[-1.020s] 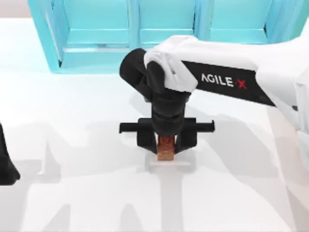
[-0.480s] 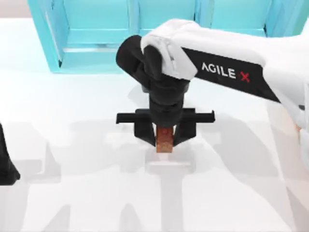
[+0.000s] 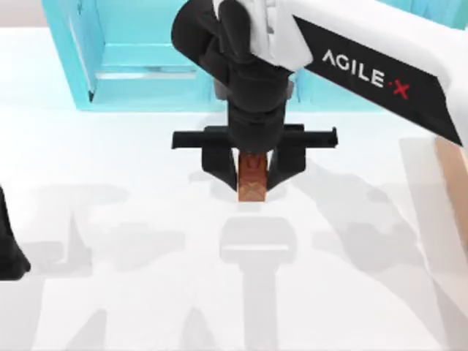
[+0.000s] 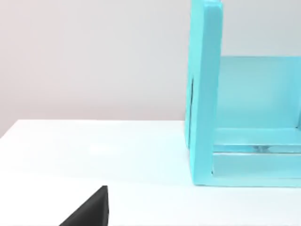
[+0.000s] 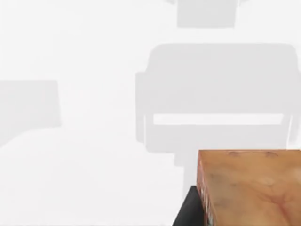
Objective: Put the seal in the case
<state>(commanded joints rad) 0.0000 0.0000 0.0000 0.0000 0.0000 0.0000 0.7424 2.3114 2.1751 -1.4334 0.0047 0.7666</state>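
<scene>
Now, with the right gripper (image 3: 252,179) clamped on the seal (image 3: 251,181), apparently clear of the table (image 3: 110,219): carry level toward the case (image 3: 146,66), avoiding its front edge.

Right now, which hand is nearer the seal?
Right. The right hand is shut on the seal, held above the table. The left hand sits parked at the table's left edge, far away.

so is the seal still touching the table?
Apart. In the top view the seal hangs between the right gripper fingers. Left arm parked at the table's left edge.
</scene>
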